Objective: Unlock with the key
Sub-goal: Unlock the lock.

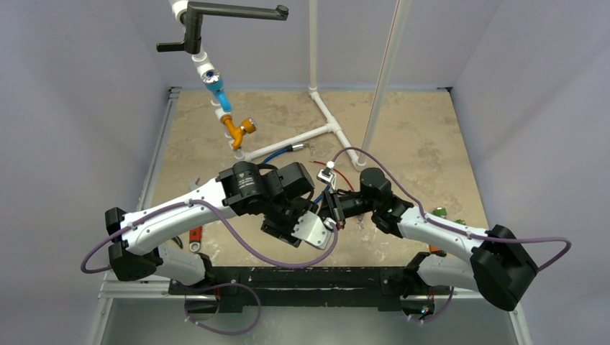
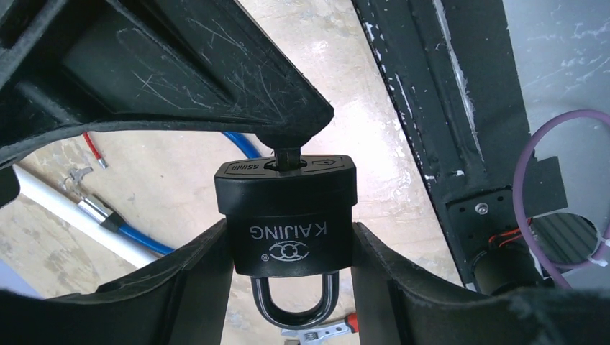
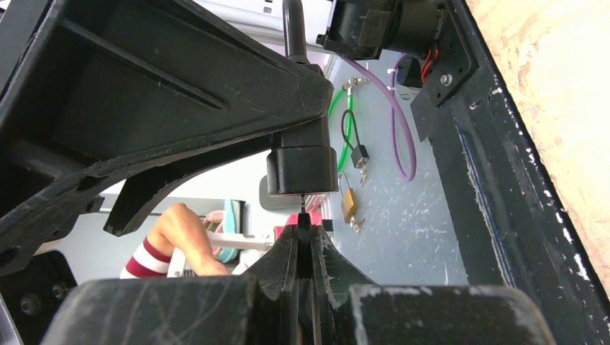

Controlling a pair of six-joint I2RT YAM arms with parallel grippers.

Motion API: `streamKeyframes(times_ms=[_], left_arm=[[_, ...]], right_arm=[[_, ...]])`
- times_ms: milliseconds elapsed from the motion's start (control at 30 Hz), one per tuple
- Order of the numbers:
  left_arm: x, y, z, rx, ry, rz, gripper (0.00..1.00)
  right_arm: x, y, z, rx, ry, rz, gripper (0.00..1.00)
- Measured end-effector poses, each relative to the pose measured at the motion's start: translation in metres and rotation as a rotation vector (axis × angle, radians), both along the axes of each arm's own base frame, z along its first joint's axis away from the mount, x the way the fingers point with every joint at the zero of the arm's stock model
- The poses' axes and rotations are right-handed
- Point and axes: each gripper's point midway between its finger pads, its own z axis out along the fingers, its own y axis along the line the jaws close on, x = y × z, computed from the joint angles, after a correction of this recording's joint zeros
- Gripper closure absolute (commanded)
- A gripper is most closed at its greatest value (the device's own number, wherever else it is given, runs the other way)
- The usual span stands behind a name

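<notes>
Scratched-up black fingers (image 2: 190, 287) of the left pincer (image 2: 288, 266) are being seen closest up in the left wrist view. They're being held about half open around the black padlock (image 2: 285, 208), pressed against its two narrow sides. So the padlock is being carried up off the surface (image 1: 417, 144), near the middle of the near edge. Its keyhole (image 2: 270, 164) end is being pointed away from the wrist, and the shackle (image 2: 295, 313) is being left hanging back toward it, looking seated, not popped yet.

Moving right, the key (image 3: 304, 228) is being poked into that keyhole. It's being pinched by the right pincer (image 3: 304, 251), which is being squeezed practically all the way shut on the thin metal.

Handling-wise, just a guess from looks: the lock body is probably being felt as a dense, rigid lump with smooth sides. It could be slipping round in the grip once twist is being applied. The key is small, thin and stiff, so it's best being gripped flat across its head, close to the lock, while the body is being braced hard.
</notes>
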Motion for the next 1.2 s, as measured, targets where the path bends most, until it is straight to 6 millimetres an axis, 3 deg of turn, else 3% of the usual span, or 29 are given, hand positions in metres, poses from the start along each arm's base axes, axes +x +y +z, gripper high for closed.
streamKeyframes(times_ms=[233, 433, 467, 533, 633, 733, 900, 1000, 1067, 1133, 1167, 1200], left_arm=[[0.007, 0.0, 0.0, 0.014, -0.052, 0.015, 1.0], [0.011, -0.01, 0.003, -0.023, -0.072, 0.031, 1.0], [0.012, -0.011, 0.003, -0.028, -0.078, 0.036, 1.0], [0.012, -0.017, 0.005, -0.05, -0.077, 0.041, 1.0], [0.012, -0.031, 0.007, -0.105, -0.076, 0.037, 1.0], [0.011, -0.034, 0.005, -0.118, -0.067, 0.041, 1.0], [0.014, -0.034, 0.005, -0.12, -0.067, 0.061, 1.0], [0.016, -0.033, 0.005, -0.125, -0.065, 0.075, 1.0], [0.018, -0.033, 0.006, -0.13, -0.057, 0.094, 0.81], [0.02, -0.033, 0.005, -0.139, -0.042, 0.125, 0.45], [0.021, -0.033, 0.005, -0.146, -0.032, 0.141, 0.22], [0.022, -0.033, 0.005, -0.157, -0.016, 0.161, 0.08]], right_arm=[[0.004, 0.001, 0.003, -0.016, -0.02, -0.025, 1.0], [0.012, 0.003, 0.002, -0.034, -0.019, -0.076, 0.4], [0.011, 0.002, 0.001, -0.04, -0.019, -0.08, 0.33], [0.016, 0.002, 0.001, -0.047, -0.033, -0.117, 0.3], [0.023, 0.0, 0.006, -0.044, -0.066, -0.178, 0.31], [0.027, -0.002, 0.012, -0.047, -0.095, -0.216, 0.38], [0.035, -0.001, 0.016, -0.068, -0.124, -0.247, 0.78], [0.037, -0.002, 0.014, -0.085, -0.118, -0.258, 0.95], [0.037, -0.002, 0.014, -0.087, -0.119, -0.262, 1.0], [0.039, -0.002, 0.015, -0.09, -0.123, -0.271, 1.0], [0.04, -0.002, 0.015, -0.096, -0.125, -0.277, 1.0], [0.04, -0.003, 0.016, -0.102, -0.129, -0.279, 1.0]])
